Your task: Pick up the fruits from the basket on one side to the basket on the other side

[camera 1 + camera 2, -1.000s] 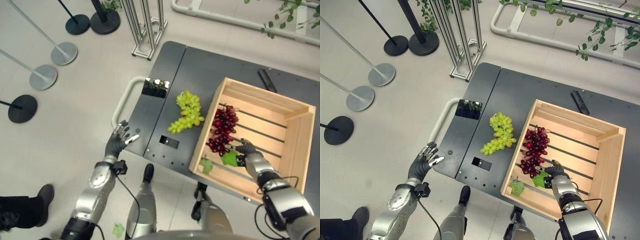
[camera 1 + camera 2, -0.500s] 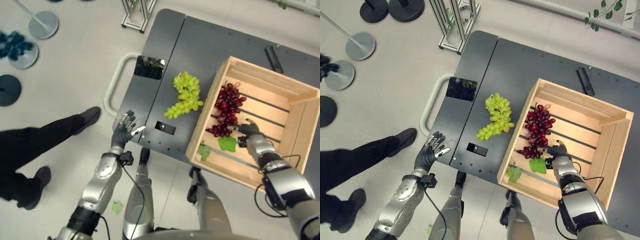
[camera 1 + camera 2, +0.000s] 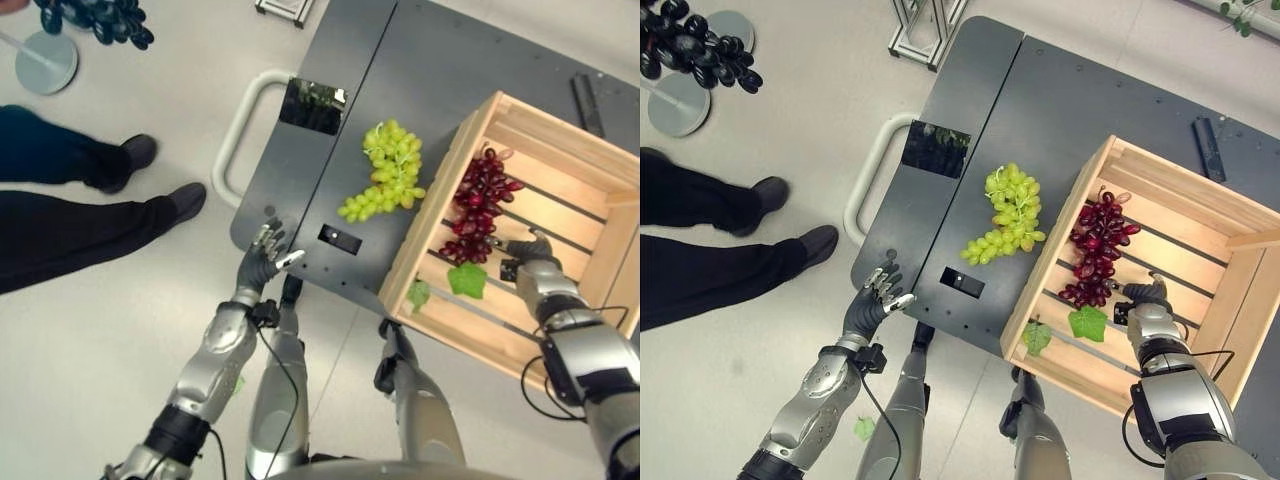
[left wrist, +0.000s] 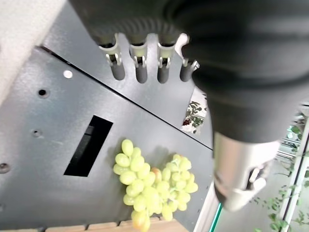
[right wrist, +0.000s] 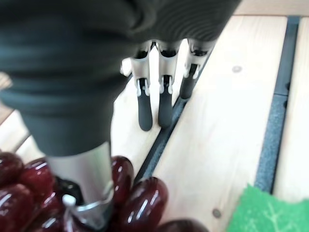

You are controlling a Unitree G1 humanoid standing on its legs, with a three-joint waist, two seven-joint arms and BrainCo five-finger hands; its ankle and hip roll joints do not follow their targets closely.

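Note:
A bunch of green grapes lies on the dark table, just left of a wooden crate. Inside the crate, along its left wall, lies a bunch of red grapes. My right hand is in the crate beside the bunch's near end. Its fingers stretch straight over the slats and its thumb rests against the red grapes. My left hand hovers open at the table's near left corner, and its wrist view looks past straight fingers at the green grapes.
A person's legs stand on the floor left of the table, and a dark grape bunch hangs at the upper left. Green leaves lie in the crate. The table has a pale handle, a glossy panel and a black bar.
The camera has shifted. More of a person's legs shows at the left, and a dark grape bunch now shows at the upper left. Both hands have moved lower, their fingers still open.

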